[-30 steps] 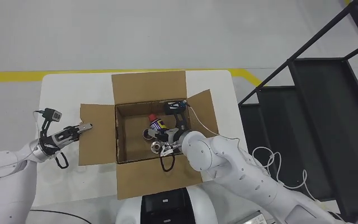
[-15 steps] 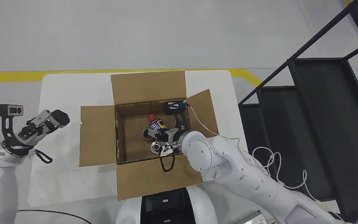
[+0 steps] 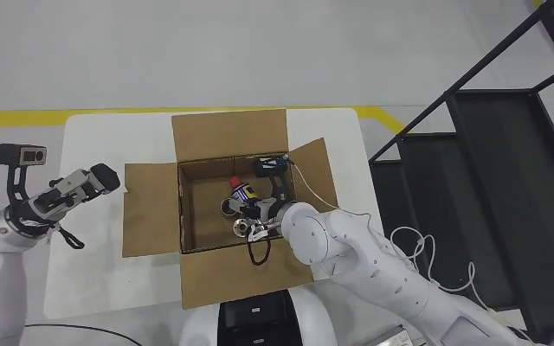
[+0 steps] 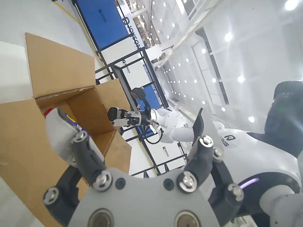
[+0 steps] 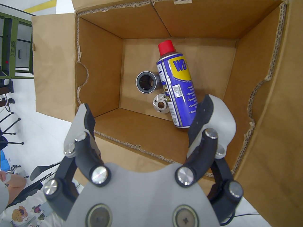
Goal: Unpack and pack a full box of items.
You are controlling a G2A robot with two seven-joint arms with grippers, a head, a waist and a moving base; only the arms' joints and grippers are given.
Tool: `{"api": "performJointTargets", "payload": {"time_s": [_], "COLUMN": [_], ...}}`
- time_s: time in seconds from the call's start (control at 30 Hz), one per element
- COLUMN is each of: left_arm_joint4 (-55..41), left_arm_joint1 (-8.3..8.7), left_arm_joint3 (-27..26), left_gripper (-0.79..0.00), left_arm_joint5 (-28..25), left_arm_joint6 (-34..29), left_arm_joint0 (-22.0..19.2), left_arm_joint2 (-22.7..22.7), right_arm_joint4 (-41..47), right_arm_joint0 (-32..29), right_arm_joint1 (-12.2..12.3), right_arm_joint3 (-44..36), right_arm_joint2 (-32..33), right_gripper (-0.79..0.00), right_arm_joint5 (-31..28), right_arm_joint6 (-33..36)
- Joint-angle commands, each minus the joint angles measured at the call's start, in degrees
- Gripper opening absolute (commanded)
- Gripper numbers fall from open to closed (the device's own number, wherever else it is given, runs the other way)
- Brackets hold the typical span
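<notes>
Starting nearest the robot, the right arm is found bent forward over the cardboard box (image 3: 229, 134), with the wrist turned so that the right gripper (image 5: 145, 106) is pointed down into the opening. Its fingers are spread wide and nothing is held between them. They are placed inside the box, and no contact with the contents is seen.

The box is recorded as standing on the white table (image 3: 95, 138) with all four flaps folded outward. Three items are noted on its floor. A blue and yellow spray can (image 5: 177, 88) with a red cap is lying tilted, cap toward the far wall. A metal flange (image 5: 161, 103) is lying flat just beside the can's lower half and is partly hidden by it. A grey pipe fitting (image 5: 145, 82) is set beyond the flange, its open end facing upward and its side branch touching the can.

The left arm is found held out to the robot's left, raised above the left edge of the table. The left gripper (image 4: 125, 119) is tilted and aimed across toward the box, and is kept just short of the left flap's outer edge. Its fingers are likewise set wide apart, and no item is gripped.
</notes>
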Motion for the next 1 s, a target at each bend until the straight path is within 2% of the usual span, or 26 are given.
{"api": "performJointTargets", "payload": {"time_s": [0.0,0.17,0.23,0.37,0.6,0.73,0.8,0.97], "left_arm_joint4": [-0.07,-0.07,-0.07,-0.07,-0.07,-0.07,-0.07,-0.07], "left_arm_joint1": [0.01,0.01,0.01,0.01,0.01,0.01,0.01,0.01], "left_arm_joint3": [0.04,0.04,0.04,0.04,0.04,0.04,0.04,0.04], "left_gripper": [0.000,0.000,0.000,0.000,0.000,0.000,0.000,0.000], "left_arm_joint5": [-0.02,-0.02,-0.02,-0.02,-0.02,-0.02,-0.02,-0.02], "left_arm_joint6": [-0.11,-0.11,-0.11,-0.11,-0.11,-0.11,-0.11,-0.11], "left_arm_joint0": [0.01,0.01,0.01,0.01,0.01,0.01,0.01,0.01], "left_arm_joint2": [-0.06,-0.06,-0.06,-0.06,-0.06,-0.06,-0.06,-0.06], "right_arm_joint4": [0.00,0.15,0.28,-3.05,-7.93,-9.17,-8.76,-8.56], "right_arm_joint0": [0.00,-0.11,0.00,4.76,13.88,16.85,17.74,17.85], "right_arm_joint1": [0.00,-0.02,-0.14,-0.50,-1.79,-2.69,-3.39,-3.51], "right_arm_joint3": [0.00,0.02,1.55,5.69,14.28,17.09,18.56,18.84], "right_arm_joint2": [0.00,0.01,-0.30,-2.60,-6.33,-8.76,-10.03,-10.20], "right_gripper": [0.000,0.000,0.000,0.000,0.000,0.000,0.000,0.000], "right_arm_joint5": [0.00,-0.33,-3.21,-8.84,-14.91,-19.99,-21.98,-22.20], "right_arm_joint6": [0.00,-0.24,-0.51,6.54,20.12,24.29,24.11,24.04]}}
